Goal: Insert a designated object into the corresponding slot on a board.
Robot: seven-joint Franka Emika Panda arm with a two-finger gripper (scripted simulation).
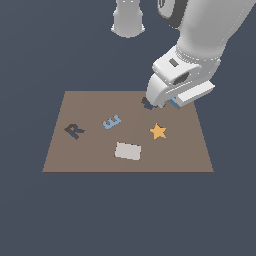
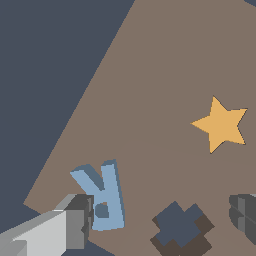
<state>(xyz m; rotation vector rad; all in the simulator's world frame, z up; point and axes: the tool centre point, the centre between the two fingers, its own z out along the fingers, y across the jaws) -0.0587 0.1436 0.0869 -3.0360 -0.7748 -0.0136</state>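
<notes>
Light-blue R block [image 2: 102,197] touches one of the fingers [image 2: 80,220], the other finger well apart.

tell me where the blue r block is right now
The blue R block lies on the board near its far edge, under the gripper, beside the gear-shaped recess.

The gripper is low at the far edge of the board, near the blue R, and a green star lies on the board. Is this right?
Only the colour is wrong: the star is yellow, as the exterior view shows. The gripper is indeed low at the board's far edge, near the blue R.
</notes>
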